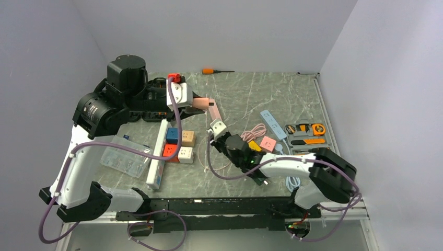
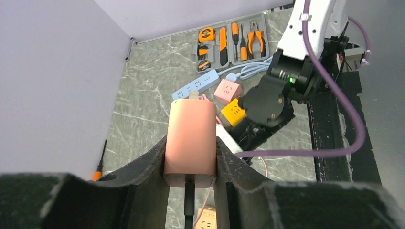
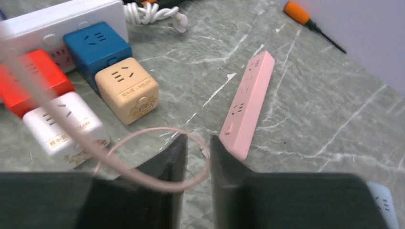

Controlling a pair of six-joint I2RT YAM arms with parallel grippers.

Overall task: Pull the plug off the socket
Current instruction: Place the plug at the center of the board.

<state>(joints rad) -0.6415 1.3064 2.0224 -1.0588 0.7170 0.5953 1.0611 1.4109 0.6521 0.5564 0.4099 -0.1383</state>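
R gripper (image 3: pixel 197 141) is nearest, low over the table (image 1: pixel 271 94). Its black fingers are drawn nearly together w/ a narrow slit btwn them. A thin pink cord (image 3: pixel 143 130) loops round the tips; can't tell if it's nipped. The R finger is passing above the near end of the pink strip (image 3: pixel 248 102), not steadying it.

The strip lies flat, pointing away: long slim bar, smooth matte plastic, rounded edges, socket holes along the top face. To its L is a cluster of socket cubes: white cube (image 3: pixel 62 124), red cube (image 3: pixel 28 76), beige cube (image 3: pixel 126 88), blue cube (image 3: pixel 98 45). All are rounded and slightly glossy, parked against a white strip (image 3: pixel 62 16). Tabletop is grey-green, marble-veined, hard and slick, so a light strip would slide if not held.

Farther back, L gripper (image 2: pixel 191 140) pinches a pink block (image 2: pixel 190 119) by its two broad flat sides, a good grip for a straight pull. Block is smooth w/ rounded corners and has a small stub at its far tip; it reads as the plug. In the top view it hangs near the strip's far end and looks clear of it, though the joint isn't sharp enough to be sure. Fingers look rough and matte.

Farthest, an orange-handled screwdriver (image 1: pixel 211 70) lies by the back wall.
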